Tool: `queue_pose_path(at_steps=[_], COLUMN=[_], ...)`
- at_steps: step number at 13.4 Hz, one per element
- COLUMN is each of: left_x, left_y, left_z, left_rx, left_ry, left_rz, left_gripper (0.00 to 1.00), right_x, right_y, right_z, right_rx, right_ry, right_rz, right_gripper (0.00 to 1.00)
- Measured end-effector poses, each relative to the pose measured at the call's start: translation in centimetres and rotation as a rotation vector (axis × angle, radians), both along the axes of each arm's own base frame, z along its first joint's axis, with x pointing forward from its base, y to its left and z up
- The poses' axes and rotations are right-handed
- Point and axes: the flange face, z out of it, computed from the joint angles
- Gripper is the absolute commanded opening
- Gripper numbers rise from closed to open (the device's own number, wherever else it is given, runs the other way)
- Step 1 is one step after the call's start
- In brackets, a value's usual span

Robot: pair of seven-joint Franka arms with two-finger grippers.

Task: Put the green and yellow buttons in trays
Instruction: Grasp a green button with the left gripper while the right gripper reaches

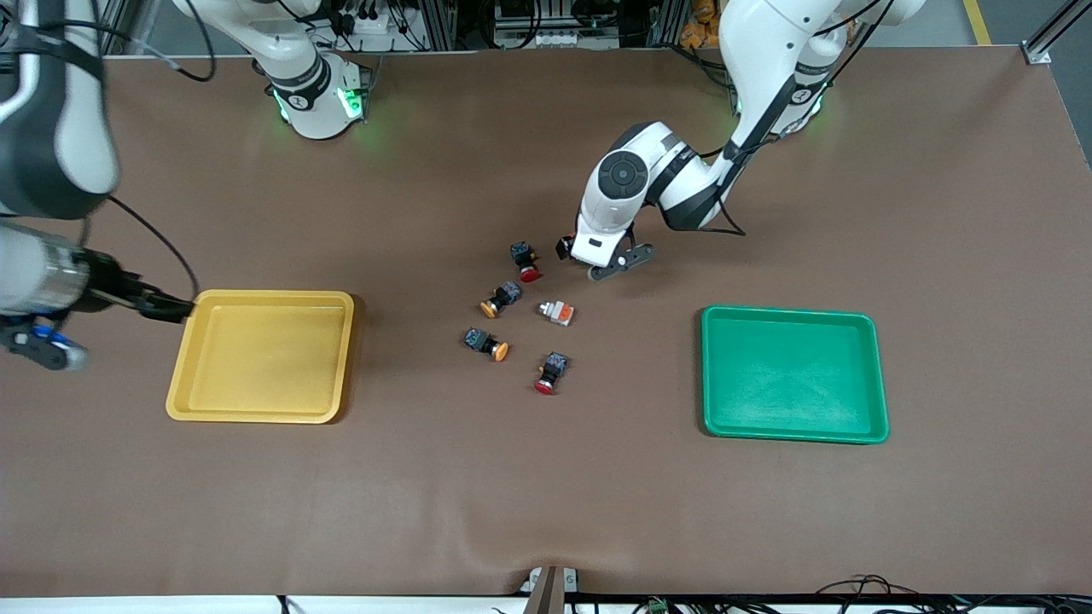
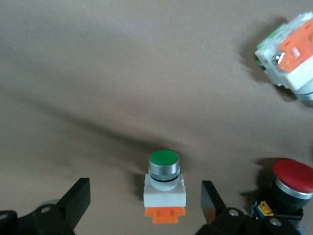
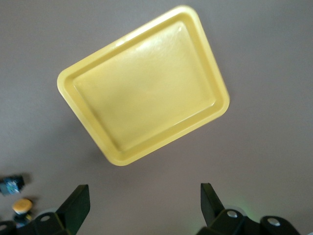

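A: How is the green button [image 2: 164, 188] seen?

B: A white body, orange block and green cap are shown lying on their side on the tabletop [image 1: 546, 503], between the wide-open, empty fingers [image 2: 76, 198] of the left gripper [image 2: 145, 200].

A: What is counted?

B: Two green buttons, both on their sides; two yellow buttons [image 1: 500, 299] [image 1: 487, 343]; two red buttons [image 1: 525, 260] [image 1: 551, 373]; a yellow tray [image 1: 261, 355] and a green tray [image 1: 792, 373], both empty.

A: And the right gripper [image 3: 145, 203]?

B: It is held open and empty above the tabletop beside the yellow tray.
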Motion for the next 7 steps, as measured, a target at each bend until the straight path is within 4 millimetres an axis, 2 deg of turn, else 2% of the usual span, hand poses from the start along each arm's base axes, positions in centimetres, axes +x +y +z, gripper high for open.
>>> queue_pose_path(at_steps=[1,2,3,4,5,6,7], left_x=[0.0,0.0,-0.2,-0.6,-1.1,-1.5,-1.8], left_y=[-0.2,-0.5,-0.9,-1.4,-1.8,-2.1,-2.3], left_z=[-0.3,-0.6,-0.9,-1.2,-1.5,-1.7,-1.8], left_rx=[-0.006,-0.010,-0.011,-0.008,-0.005,-0.002,-0.001], left_ry=[-0.001,0.001,0.005,0.011,0.016,0.020,0.022], left_rz=[0.001,0.000,-0.004,0.002,0.004,0.003,-0.001], left_gripper=[0.99,0.89,0.72,0.32,0.08,0.00,0.00], right_x=[0.1,0.2,0.3,0.4,0.4,0.6,0.9], right_y=[2.3,4.5,6.5,8.4,10.1,11.8,13.3], right_z=[-0.6,-1.2,-1.9,-2.7,-3.6,-4.4,-5.2], right_rx=[-0.022,-0.043,-0.061,-0.080,-0.098,-0.111,-0.108], right_ry=[0.005,0.002,-0.004,-0.002,-0.005,-0.022,-0.039], right_rz=[-0.049,-0.097,-0.141,-0.181,-0.227,-0.277,-0.328], right_gripper=[1.00,1.00,1.00,1.00,1.00,1.00,1.00])
